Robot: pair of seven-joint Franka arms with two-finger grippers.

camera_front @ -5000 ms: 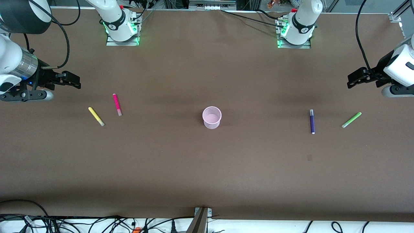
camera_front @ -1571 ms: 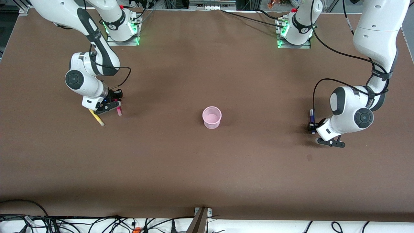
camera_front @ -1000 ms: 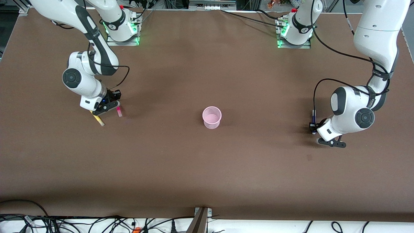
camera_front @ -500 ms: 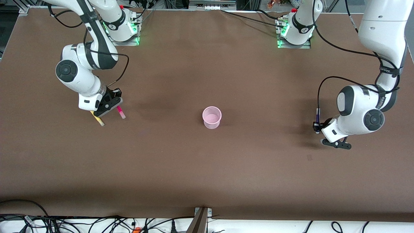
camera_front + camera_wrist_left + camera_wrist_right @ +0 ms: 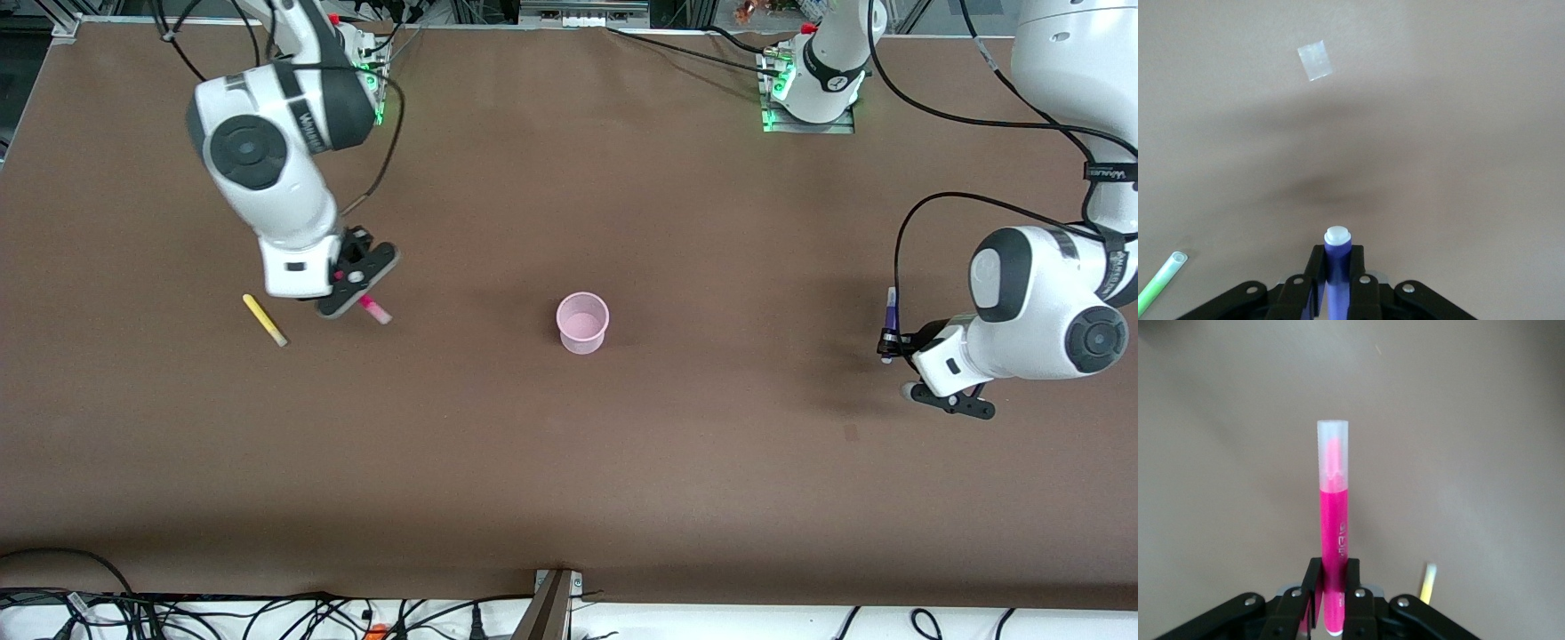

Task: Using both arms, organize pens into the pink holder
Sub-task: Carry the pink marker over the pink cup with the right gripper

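Faintly, unreadable print on magenta-pink pen (image 5: 1335,540)

Magenta pen (image 5: 1333,533), purple pen (image 5: 1337,270), yellow pen (image 5: 264,319), pale-pink holder (image 5: 582,324).

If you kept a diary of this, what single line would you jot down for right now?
right gripper: shut on magenta pen | left gripper: shut on purple pen | pink holder: empty | yellow pen, green pen: on table
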